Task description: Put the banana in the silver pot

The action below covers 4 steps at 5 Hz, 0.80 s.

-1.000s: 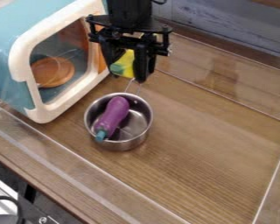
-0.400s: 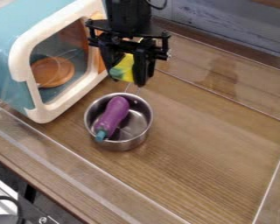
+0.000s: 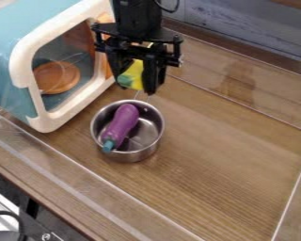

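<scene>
Banana point(image 3: 132, 72): yellow body, greenish end, partly hidden by the gripper point(image 3: 136, 71), which appears clamped on it above the shiny, round silver pot point(image 3: 143, 146).

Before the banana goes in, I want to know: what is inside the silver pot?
A purple eggplant leans inside the silver pot, its tip near the rim; the floor beside it is bare.

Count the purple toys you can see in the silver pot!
1. The purple toy eggplant lies tilted inside the silver pot, its teal end pointing toward the front. No other purple toy shows.
</scene>
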Each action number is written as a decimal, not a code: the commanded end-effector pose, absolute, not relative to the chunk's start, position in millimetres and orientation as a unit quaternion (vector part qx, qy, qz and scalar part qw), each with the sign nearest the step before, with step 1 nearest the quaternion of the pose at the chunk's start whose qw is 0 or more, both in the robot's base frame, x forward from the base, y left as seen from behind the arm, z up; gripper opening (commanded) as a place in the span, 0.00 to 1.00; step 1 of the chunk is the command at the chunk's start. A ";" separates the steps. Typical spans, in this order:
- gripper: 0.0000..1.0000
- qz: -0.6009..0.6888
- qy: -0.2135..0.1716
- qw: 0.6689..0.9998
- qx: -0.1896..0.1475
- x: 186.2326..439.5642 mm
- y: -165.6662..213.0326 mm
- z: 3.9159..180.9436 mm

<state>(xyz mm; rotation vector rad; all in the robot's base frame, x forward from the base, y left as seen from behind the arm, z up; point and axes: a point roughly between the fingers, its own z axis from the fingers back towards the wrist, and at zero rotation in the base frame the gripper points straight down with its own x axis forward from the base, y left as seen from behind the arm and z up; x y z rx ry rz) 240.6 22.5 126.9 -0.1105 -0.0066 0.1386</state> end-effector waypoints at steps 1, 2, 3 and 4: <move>0.00 0.070 -0.016 0.996 -0.052 241.1 23.4 132.5; 0.00 0.071 -0.014 0.996 -0.052 240.7 23.4 130.9; 0.00 0.073 -0.012 0.996 -0.051 240.3 23.5 129.7; 0.00 0.074 -0.011 0.996 -0.051 240.0 23.6 128.6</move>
